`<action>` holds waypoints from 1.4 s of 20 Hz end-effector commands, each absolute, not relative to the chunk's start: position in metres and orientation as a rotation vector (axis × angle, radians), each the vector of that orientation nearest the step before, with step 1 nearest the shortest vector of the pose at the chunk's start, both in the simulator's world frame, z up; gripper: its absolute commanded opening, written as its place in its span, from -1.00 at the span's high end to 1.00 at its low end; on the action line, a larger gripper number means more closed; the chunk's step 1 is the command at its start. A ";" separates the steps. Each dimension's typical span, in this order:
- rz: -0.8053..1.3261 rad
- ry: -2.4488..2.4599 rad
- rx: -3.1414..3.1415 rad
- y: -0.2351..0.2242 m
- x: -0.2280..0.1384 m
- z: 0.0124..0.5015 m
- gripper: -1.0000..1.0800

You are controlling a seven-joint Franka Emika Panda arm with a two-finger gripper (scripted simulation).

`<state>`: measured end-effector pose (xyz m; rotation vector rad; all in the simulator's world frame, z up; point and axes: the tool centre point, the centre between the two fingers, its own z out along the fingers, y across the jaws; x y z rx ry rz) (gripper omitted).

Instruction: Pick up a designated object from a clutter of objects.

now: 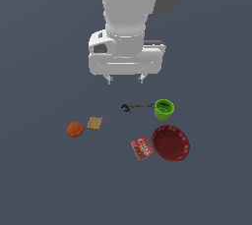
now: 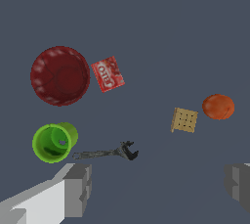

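The white robot gripper (image 1: pixel 125 78) hangs above the dark grey table (image 1: pixel 44 184) with its two fingers spread wide and nothing between them. The small flat square tan wooden block with rows of holes lies flat on the table, just beside the round orange ball (image 1: pixel 75 129). It sits apart from the other things. The thin dark wrench (image 1: pixel 134 106) lies next to the green cup (image 1: pixel 164 109). The dark red bowl (image 1: pixel 171 143) sits beside the flat red packet (image 1: pixel 142 148) with a white label.
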<state>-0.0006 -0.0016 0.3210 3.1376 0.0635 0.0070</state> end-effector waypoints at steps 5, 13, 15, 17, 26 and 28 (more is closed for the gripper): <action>0.012 0.046 3.136 -0.011 0.000 0.326 -0.92; 0.021 0.018 3.132 -0.027 0.000 0.336 -0.92; 0.020 0.016 3.133 -0.028 0.002 0.332 -0.92; 0.020 0.010 3.135 -0.031 0.003 0.326 -0.92; 0.016 -0.041 3.148 -0.057 0.015 0.269 -0.92; 0.015 -0.060 3.151 -0.066 0.017 0.250 -0.92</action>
